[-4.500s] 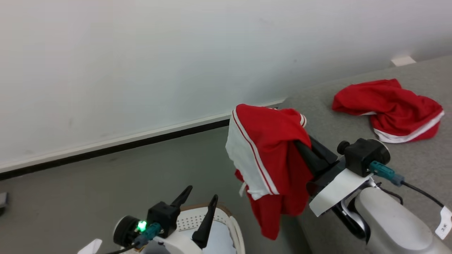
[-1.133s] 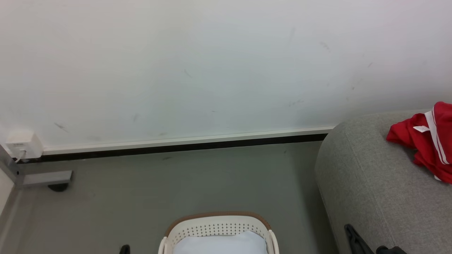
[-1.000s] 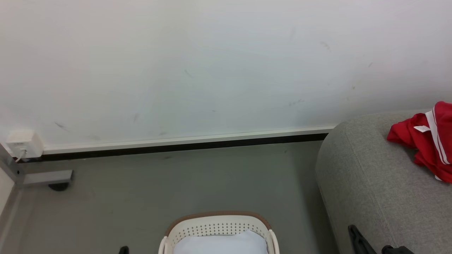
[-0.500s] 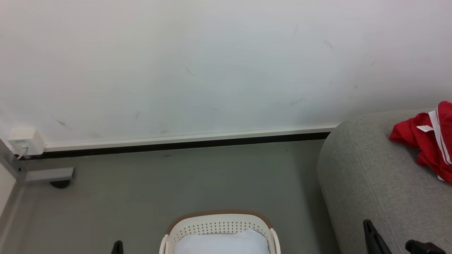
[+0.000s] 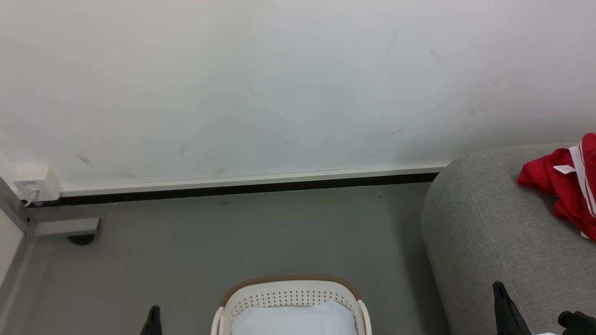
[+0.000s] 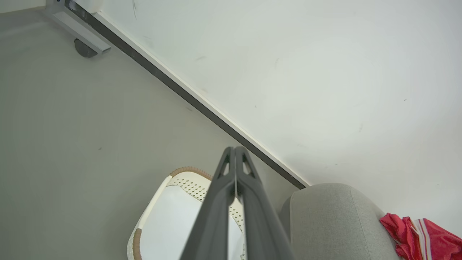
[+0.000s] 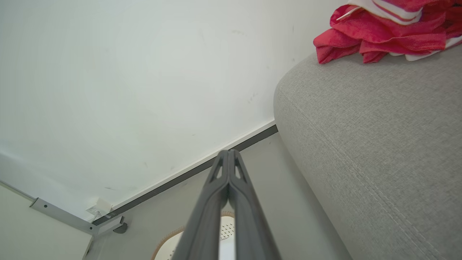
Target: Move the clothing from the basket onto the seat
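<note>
Two empty claws: my left claw (image 6: 234, 148) and right claw (image 7: 228, 152) are pinched closed; the clothing (image 5: 554, 190) lies on the seat (image 5: 493, 232).

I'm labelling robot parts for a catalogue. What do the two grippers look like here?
The left gripper has two long, slim, dark grey fingers that taper toward the tip, each with a small triangular cut-out near the end. The right gripper looks the same. In the head view, a black rounded knob sits beside the right one's finger.
</note>
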`<state>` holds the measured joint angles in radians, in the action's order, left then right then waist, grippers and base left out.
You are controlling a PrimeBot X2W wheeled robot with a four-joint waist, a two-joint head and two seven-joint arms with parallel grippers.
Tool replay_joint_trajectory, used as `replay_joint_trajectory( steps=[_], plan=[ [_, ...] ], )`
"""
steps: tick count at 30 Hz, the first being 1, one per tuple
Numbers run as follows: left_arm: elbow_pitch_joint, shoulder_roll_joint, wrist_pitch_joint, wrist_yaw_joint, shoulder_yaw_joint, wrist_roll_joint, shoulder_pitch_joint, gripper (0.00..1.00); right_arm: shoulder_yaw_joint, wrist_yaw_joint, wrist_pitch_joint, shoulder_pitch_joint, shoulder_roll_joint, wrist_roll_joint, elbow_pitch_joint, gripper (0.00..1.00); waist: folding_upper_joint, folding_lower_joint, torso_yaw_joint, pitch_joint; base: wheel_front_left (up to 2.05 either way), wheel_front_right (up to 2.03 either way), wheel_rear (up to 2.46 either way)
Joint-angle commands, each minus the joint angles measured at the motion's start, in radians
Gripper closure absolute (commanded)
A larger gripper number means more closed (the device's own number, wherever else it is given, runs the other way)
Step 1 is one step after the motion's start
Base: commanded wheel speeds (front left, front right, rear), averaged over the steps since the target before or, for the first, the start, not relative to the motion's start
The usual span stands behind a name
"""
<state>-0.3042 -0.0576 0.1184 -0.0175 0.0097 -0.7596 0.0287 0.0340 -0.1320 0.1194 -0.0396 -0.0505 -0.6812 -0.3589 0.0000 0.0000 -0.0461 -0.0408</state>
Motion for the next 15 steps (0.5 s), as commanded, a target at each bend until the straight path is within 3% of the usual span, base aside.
replay_joint_trajectory(
  steps=[1, 15],
  plan=[
    [0.018, -0.003, -0.012, -0.008, 0.009, -0.045, -0.027, 1.0, -0.01, 0.001, -0.011, -0.03, -0.001, -0.048, 0.019, 1.0, 0.0, 0.0, 0.001, 0.001, 0.0, 0.0, 0.0],
    [0.027, -0.001, -0.057, -0.029, 0.029, -0.207, -0.051, 1.0, -0.038, 0.001, -0.057, -0.039, -0.001, -0.225, 0.039, 1.0, 0.0, 0.0, 0.008, 0.007, 0.0, 0.0, 0.0]
  ],
)
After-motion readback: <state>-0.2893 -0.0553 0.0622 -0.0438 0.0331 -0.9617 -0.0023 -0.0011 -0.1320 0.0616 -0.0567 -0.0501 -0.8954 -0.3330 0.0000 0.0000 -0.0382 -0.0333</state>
